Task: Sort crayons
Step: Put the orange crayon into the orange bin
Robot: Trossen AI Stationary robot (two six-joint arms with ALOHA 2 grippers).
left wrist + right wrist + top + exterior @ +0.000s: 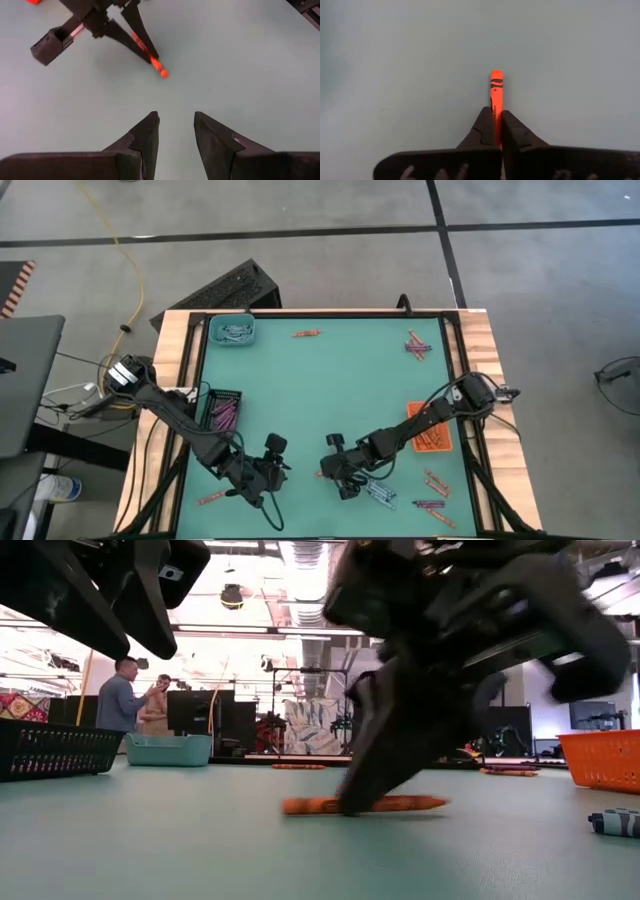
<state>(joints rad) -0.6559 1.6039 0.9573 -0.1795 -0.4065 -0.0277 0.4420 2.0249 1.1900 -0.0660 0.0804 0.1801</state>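
Nearest the bottom edge of the overhead picture, just right of centre, the right gripper [326,471] is pinched tight on an orange crayon [496,95] that lies flat on the teal table [330,380]. Its two dark fingers [482,131] meet around the crayon's body, with one end sticking out past the tips. In the table-level picture the same crayon [365,805] rests on the surface in the lower centre.

Just left of it, lower centre-left, the left gripper [275,465] has its fingers [147,132] narrowly parted with nothing between them, pointed toward the right gripper.

To the lower right, pale blue-grey crayons [380,492] lie loose, with orange and purple crayons [432,495] near the bottom right corner. One orange crayon [213,499] lies at lower left.

Mid-frame, a black tray [222,412] at left holds purple crayons, and an orange tray [432,432] at right holds orange ones.

Farthest, a teal tray [233,330] sits upper left, a lone orange crayon [306,334] upper centre, and a small cluster of crayons [416,346] upper right.
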